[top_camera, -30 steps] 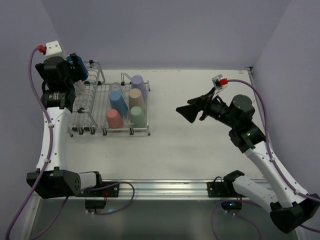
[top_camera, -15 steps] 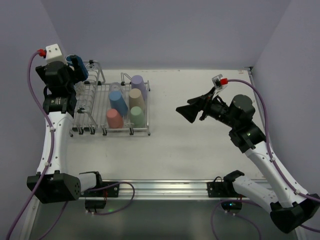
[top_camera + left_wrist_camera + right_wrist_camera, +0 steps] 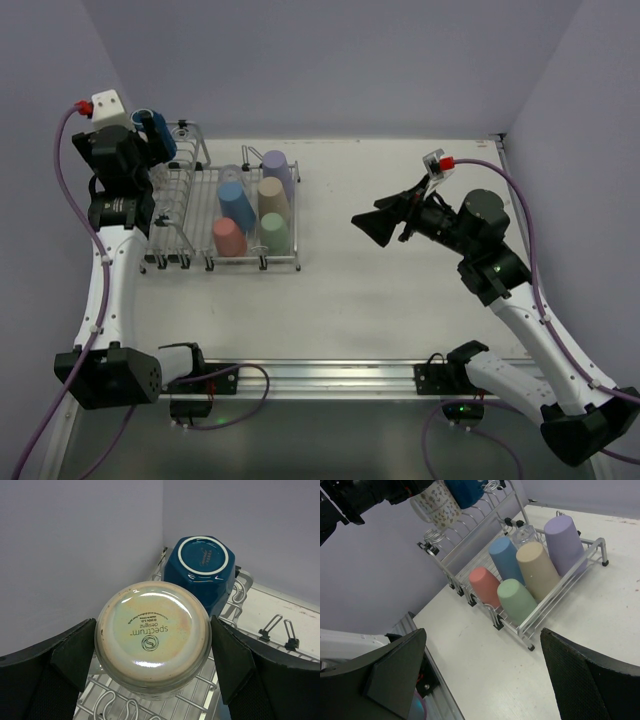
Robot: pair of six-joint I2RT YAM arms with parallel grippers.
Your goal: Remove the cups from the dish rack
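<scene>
Now the left gripper (image 3: 152,652) stands over the far left end of the dish rack (image 3: 185,215). Its jaws are around the white speckled mug (image 3: 152,630), which is bottom up. The pads lie at both sides of it, but I cannot tell whether they press. The dark blue mug (image 3: 202,572) sits just beside it on the rack. The pastel tumblers (image 3: 272,195) lie in the rack's right part. The right gripper (image 3: 365,222) hangs well to the right of the rack, fully open and empty.

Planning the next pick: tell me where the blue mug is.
The blue mug sits at the far-left end of the rack in the top view, just beyond the speckled mug.
</scene>
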